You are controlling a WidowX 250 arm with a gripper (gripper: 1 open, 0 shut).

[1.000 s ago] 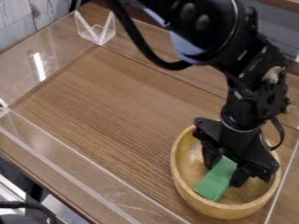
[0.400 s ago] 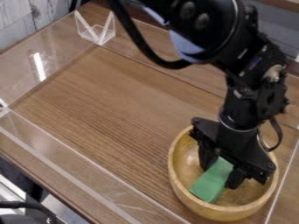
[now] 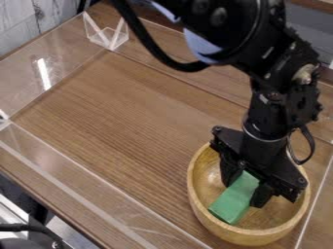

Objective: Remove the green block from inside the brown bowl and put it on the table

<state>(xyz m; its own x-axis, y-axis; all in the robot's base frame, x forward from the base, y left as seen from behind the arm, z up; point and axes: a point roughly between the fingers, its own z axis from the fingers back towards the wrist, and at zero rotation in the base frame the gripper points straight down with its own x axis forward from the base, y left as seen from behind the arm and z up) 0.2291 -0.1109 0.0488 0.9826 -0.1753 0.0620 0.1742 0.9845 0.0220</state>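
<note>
The brown bowl [image 3: 200, 190] sits on the table [image 3: 130, 117] at the lower right. Inside it the green block [image 3: 235, 203] lies tilted, its lower end near the bowl's front wall. My black gripper [image 3: 254, 188] points straight down into the bowl, with one finger on each side of the block's upper end, pressed against it. That upper end is partly hidden behind the fingers. The block still rests in the bowl.
A clear acrylic wall [image 3: 53, 73] runs along the table's left and front edges. A small clear triangular stand [image 3: 107, 35] is at the far back left. The black arm [image 3: 235, 39] reaches in from the top over the right side.
</note>
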